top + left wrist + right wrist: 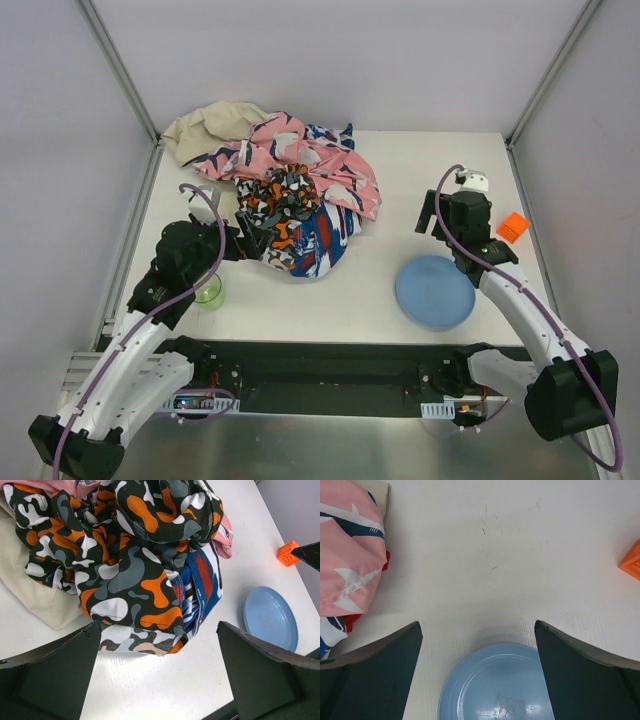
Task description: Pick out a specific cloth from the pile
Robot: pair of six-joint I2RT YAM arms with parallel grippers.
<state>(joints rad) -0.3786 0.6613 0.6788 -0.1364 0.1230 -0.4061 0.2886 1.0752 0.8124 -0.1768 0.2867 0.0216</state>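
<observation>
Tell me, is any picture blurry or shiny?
Top external: sharp, evenly lit, soft shadows beside the heap of mixed printed fabrics. Left wrist: crisp orange-black-white camouflage cloth. Right wrist: pale glare on the round blue plate, faint shadow on the white table.

Lab test cell, as seen from my end: white counter boxed by plain panels on aluminium posts, robot arms bolted to black base rail, bare circuit boards at near edge, purple cables exposed.
</observation>
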